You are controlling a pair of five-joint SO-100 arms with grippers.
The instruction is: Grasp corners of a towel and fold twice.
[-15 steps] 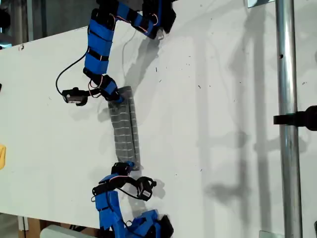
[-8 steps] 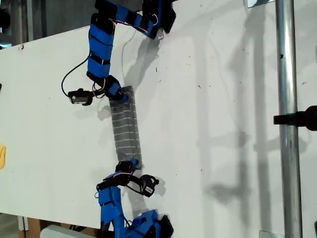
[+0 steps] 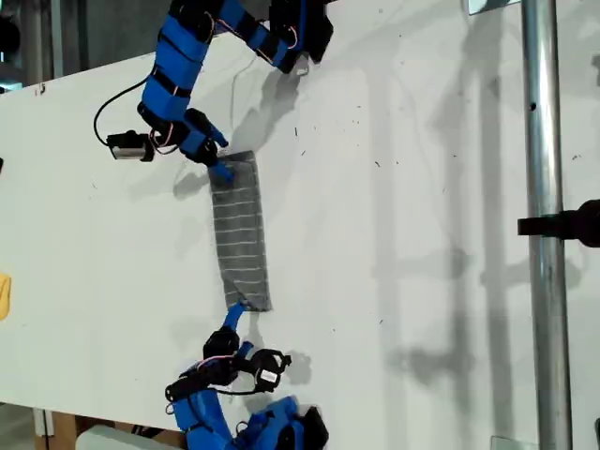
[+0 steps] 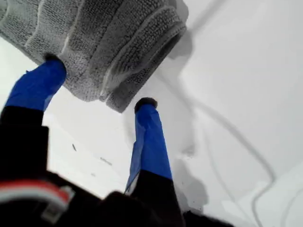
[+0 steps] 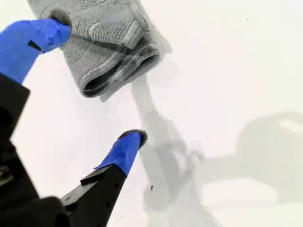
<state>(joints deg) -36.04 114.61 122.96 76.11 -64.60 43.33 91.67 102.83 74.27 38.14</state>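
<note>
My first gripper point(image 4: 99, 84): jaws parted, nothing clamped; one fingertip touches folded end of towel point(image 3: 239, 234), other on bare table point(image 3: 394, 187). My second gripper point(image 5: 97, 78): likewise released at other end. Exterior view: towel lies flat as narrow strip running 12 to 6 o'clock. We judge first fold laid; second pending.

My first tool point(image 4: 97, 87) spread open at the folded towel point(image 4: 99, 42) edge, white table point(image 4: 236, 94) beneath
</note>
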